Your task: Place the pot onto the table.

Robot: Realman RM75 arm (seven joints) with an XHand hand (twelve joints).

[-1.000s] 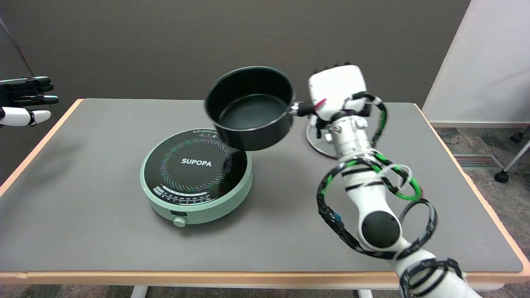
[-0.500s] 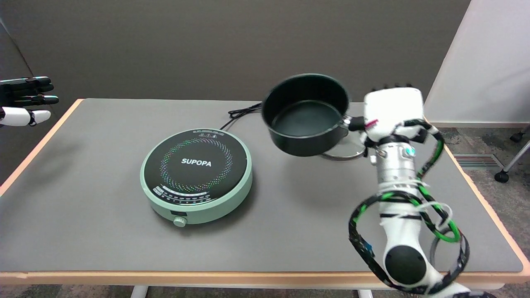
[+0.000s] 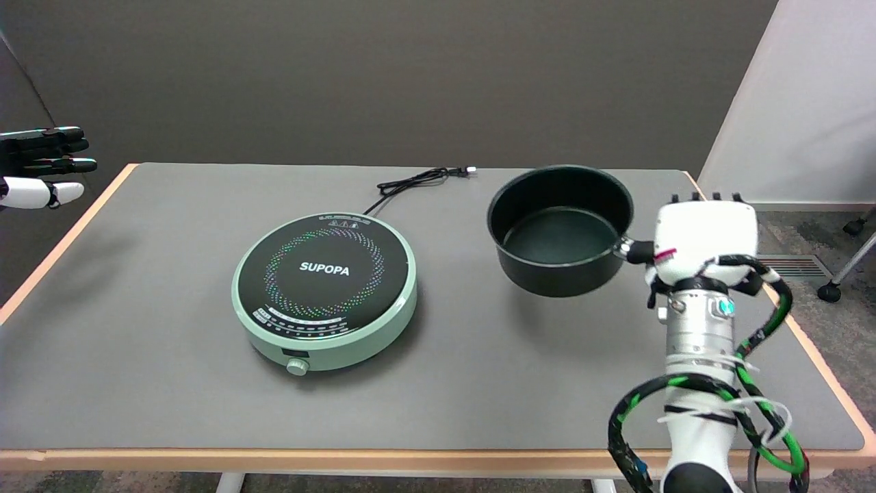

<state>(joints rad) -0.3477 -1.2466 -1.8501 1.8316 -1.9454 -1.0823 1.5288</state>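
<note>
Grey counter [image 3: 171, 356], dark wall behind. Right hand [image 3: 705, 236] closed on handle of pot [image 3: 560, 233], carried just left of hand, low over counter. Rigid, likely off-balance; handle grip apt.

Dark wall [image 3: 383, 68] standing behind grey table [image 3: 171, 383]; white panel [image 3: 807, 103] leaning right, chair caster [image 3: 829, 292] resting on carpet [image 3: 821, 329].

Right arm: rose from lower right, forearm near vertical. Right hand [image 3: 705, 243]: back toward camera, fingers curled around a handle.
</note>
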